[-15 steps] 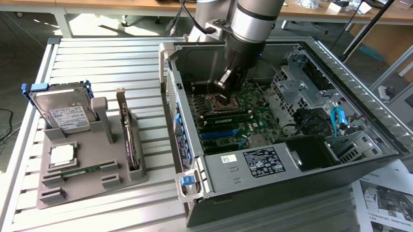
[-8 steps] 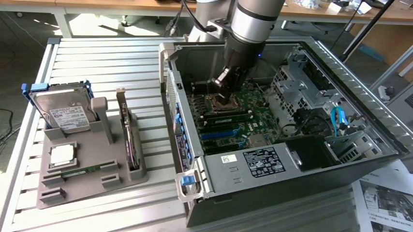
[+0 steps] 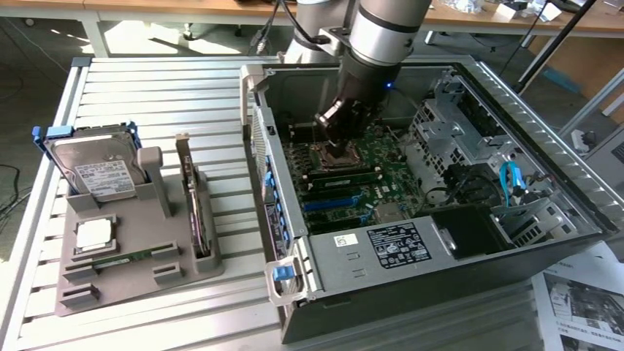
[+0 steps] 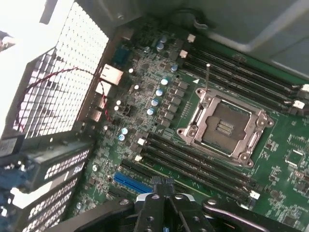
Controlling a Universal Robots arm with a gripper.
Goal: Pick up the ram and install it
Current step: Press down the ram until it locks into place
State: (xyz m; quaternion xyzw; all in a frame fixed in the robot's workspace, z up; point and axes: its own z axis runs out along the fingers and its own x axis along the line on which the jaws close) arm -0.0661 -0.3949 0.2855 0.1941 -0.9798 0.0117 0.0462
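The ram (image 3: 125,258), a thin green stick, stands on its long edge in the slotted brackets of the grey holder (image 3: 200,272) on the table at the exterior view's left. My gripper (image 3: 341,152) is far from it, inside the open computer case (image 3: 429,281), hanging just above the empty processor socket (image 4: 224,126). In the wrist view the fingertips (image 4: 162,185) form one dark block with no gap and nothing between them, over the black memory slots (image 4: 193,166) beside the socket. A green strip (image 4: 190,182) runs between those slots; I cannot tell whether it is a seated stick or bare board.
The holder also carries a hard drive (image 3: 98,172), a square silver processor chip (image 3: 93,233) and a dark upright expansion card (image 3: 198,208). More memory slots (image 4: 241,77) lie on the socket's other side. Drive cages and blue cables (image 3: 509,183) crowd the case's right.
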